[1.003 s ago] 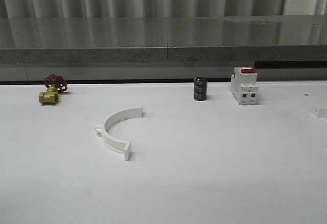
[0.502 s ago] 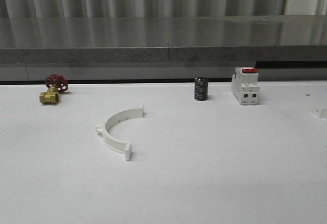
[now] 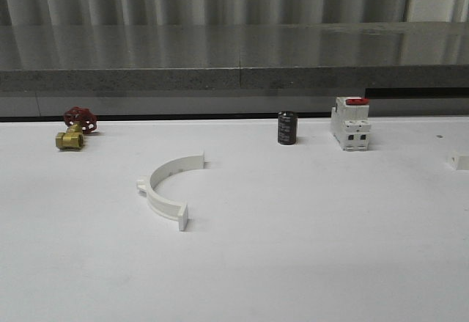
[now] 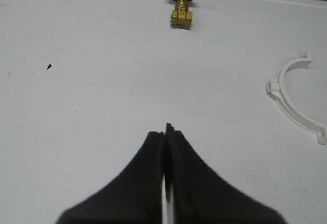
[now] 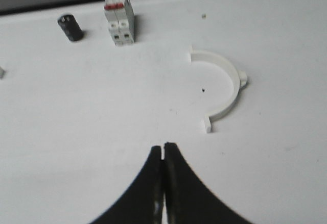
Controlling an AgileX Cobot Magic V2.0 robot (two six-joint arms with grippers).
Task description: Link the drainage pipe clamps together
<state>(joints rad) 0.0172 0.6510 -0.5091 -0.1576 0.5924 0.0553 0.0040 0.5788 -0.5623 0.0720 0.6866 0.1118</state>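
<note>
A: Anything change from a second ago? Table [image 3: 308,263] looks the same, nothing has moved.

B: Yep. Lots of bare matte white around both closed grippers. Left gripper [image 4: 165,130] pinched on nothing, one white plastic half-ring clamp [image 4: 296,99] lying flat well ahead to its side, brass valve [image 4: 182,15] farther off.

A: Right gripper [image 5: 163,146] shut too, other half-ring [image 5: 223,89] just ahead, breaker [image 5: 119,17] and black cylinder [image 5: 70,27] beyond.

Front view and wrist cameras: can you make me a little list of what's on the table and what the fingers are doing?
Table: white
First clamp half: lying flat, alone
Second clamp half: lying flat, not joined to the first
Valve: brass, red handwheel, far left
Black cylinder: upright, beside the breaker
Left fingers: shut, empty
Right fingers: shut, empty
</note>
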